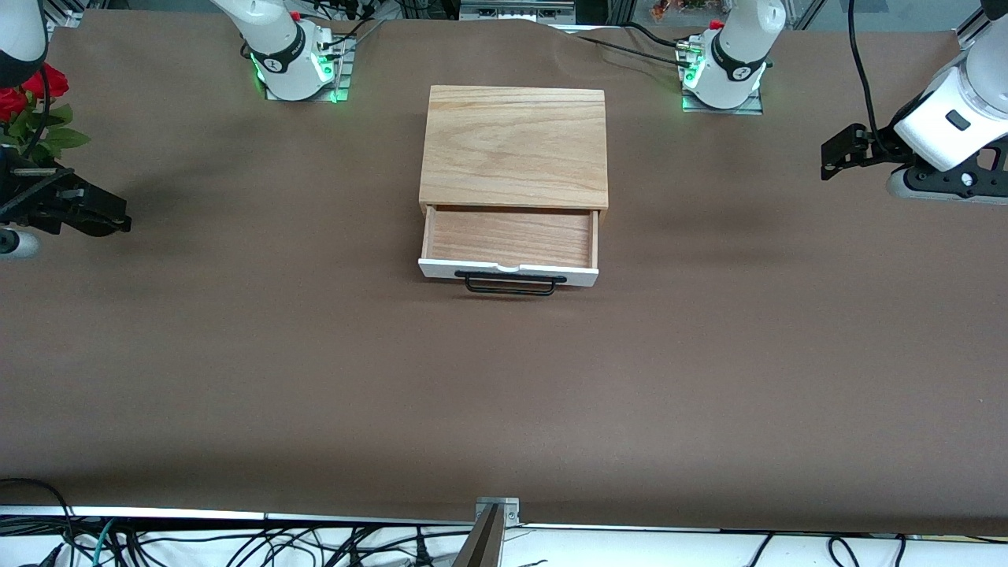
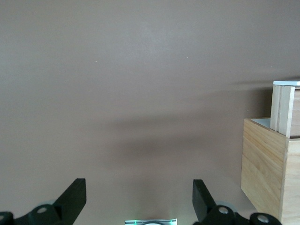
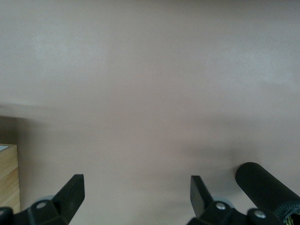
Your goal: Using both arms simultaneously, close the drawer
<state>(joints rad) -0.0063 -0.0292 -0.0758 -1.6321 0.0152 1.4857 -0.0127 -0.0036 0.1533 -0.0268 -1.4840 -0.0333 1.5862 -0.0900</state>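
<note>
The table (image 1: pixel 504 378) carries two landmarks: the box (image 1: pixel 515 146), standing midway between the two arm bases, and a vase of red roses by the right arm. The drawer (image 1: pixel 509 238) is pulled out of the box toward the front camera, its wooden floor bare and its white front (image 1: pixel 508 272) facing that camera. The handle (image 1: pixel 510 283), a thin black bar, sits at the middle of that front.

The left arm (image 1: pixel 957 118) hangs over the table well apart from the box, toward its own end; the left gripper (image 2: pixel 138 199) is spread wide with nothing between its fingers. The right arm (image 1: pixel 20 39) hangs likewise at its end, and the right gripper (image 3: pixel 136 197) is also wide open and empty. Both arms wait, touching nothing. In the right wrist view a black ribbed cylinder (image 3: pixel 267 187) shows beside the gripper; it is the vase of roses.

The drawer looks stiff, light and empty, so it should slide with a modest push. The box also looks light and may skid rather than let the drawer go in. No grasp seems needed: the white front is the best contact, one gripper on each side of the handle, pushing evenly so the tray does not skew and jam.
</note>
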